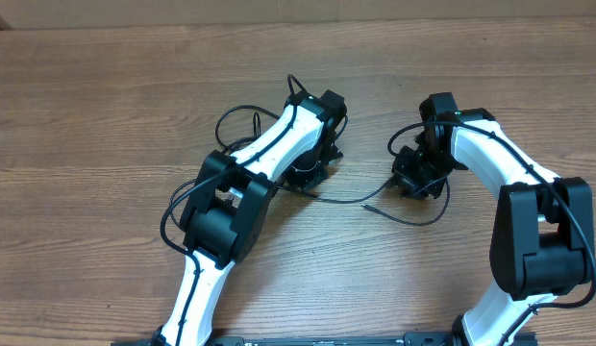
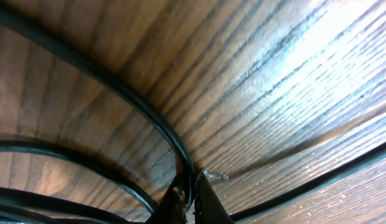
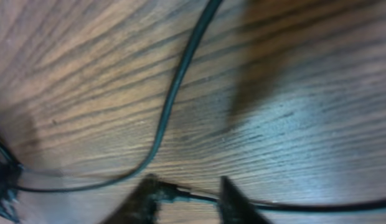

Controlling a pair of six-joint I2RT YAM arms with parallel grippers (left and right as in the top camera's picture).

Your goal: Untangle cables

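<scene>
Thin black cables [image 1: 236, 117] loop on the wooden table beside my left arm. One strand [image 1: 338, 200] runs between the two grippers and ends in a small plug. My left gripper [image 1: 311, 173] is down on the table, shut on a cable [image 2: 138, 109] that curves away from its tips [image 2: 190, 182]. More strands cross the lower left of that view. My right gripper [image 1: 415, 179] is low over the table with its jaws [image 3: 188, 188] apart. A thin cable [image 3: 305, 206] lies across the gap between its fingers. Another cable [image 3: 174, 93] curves past above them.
Wood-grain table [image 1: 106, 106] all round. A cable arc [image 1: 413, 219] lies just in front of my right gripper. The arms' own thicker wires run along the white links. The table's far edge [image 1: 298, 19] is at the top.
</scene>
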